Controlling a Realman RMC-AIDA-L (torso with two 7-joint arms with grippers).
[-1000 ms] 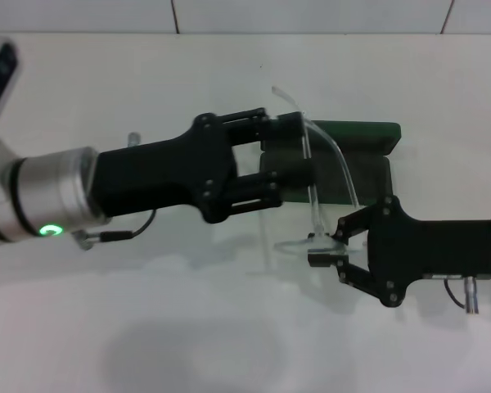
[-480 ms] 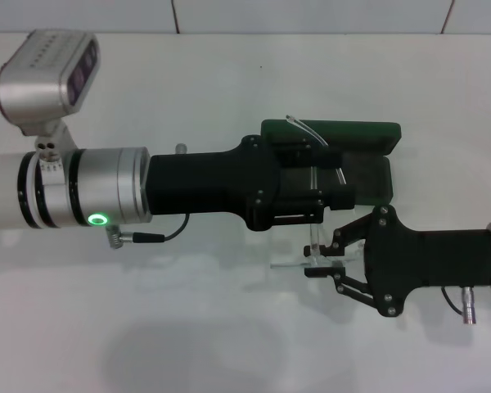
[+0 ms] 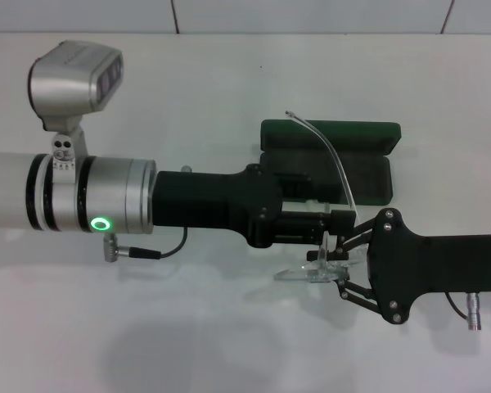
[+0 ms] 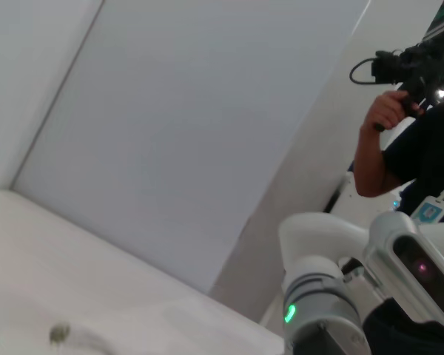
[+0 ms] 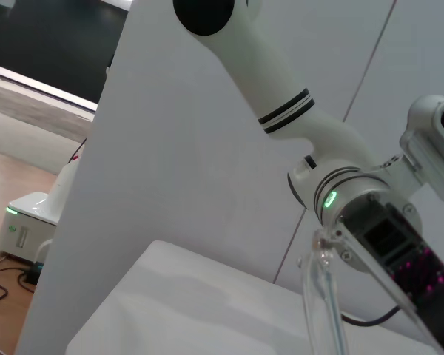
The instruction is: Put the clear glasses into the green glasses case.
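Observation:
The green glasses case lies open on the white table, its lid hinged back on the far side. The clear glasses hang just in front of the case's near edge. One clear arm arcs up and back over the case. My right gripper reaches in from the right and is shut on the glasses' front piece. The left gripper lies across the case's near left corner, right beside the glasses. In the right wrist view a clear glasses arm stands close before the left arm.
The white table runs back to a tiled wall. The left wrist camera housing stands above the left forearm. The left wrist view shows the right arm and a person holding a camera beyond the table.
The left arm has reached further right and rolled over, ending beside the glasses. The right gripper and the glasses have shifted a little toward the near edge.

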